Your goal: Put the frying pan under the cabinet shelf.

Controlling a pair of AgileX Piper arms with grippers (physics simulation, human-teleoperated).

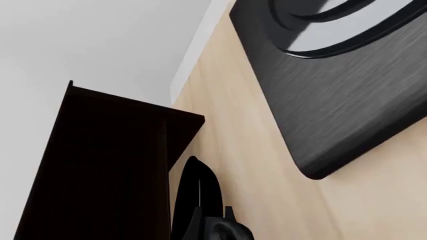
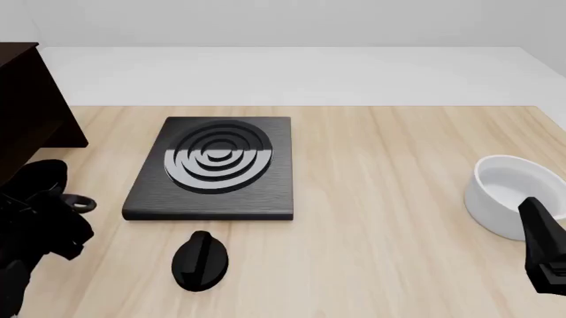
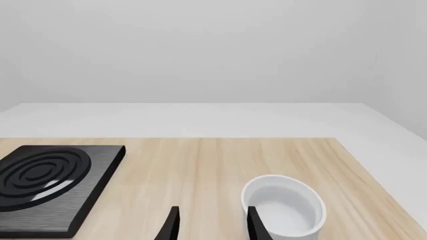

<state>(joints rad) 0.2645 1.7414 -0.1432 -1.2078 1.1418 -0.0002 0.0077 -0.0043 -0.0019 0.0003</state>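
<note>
"Where the light wooden table (image 2: 389, 165) reaches its left side, what crowds it?"

"A large, dark brown, almost black wooden cabinet shelf (image 2: 26, 112) with flat boards stands at the far left, cut off by the front view's border. Just in front of it sits a black mass: the left gripper (image 2: 49, 222) and its arm. How far its jaws are parted cannot be told, nor whether they hold anything."

"And the black frying pan (image 2: 78, 204)?"

"Only a small black loop, seemingly the end of its thin handle, stands out from that mass, near the cabinet's front corner. The round body merges with the black arm, so whether any of it lies beneath a board cannot be told. From the left wrist, a curved black shape sits right beside the cabinet (image 1: 107, 165)."

"What lies further right?"

"A square black hotplate (image 2: 221, 202) with concentric rings lies flat, well apart from the cabinet. A small black oval knob (image 2: 201, 260) rests just in front of it. Right of the hotplate the wood is open across to the bowl."

"Any containers?"

"One round white bowl (image 2: 491, 215) near the table's right edge, with nothing inside. The right gripper (image 3: 212, 227) hovers just on the near side of it, jaws spread wide and holding nothing."
</note>
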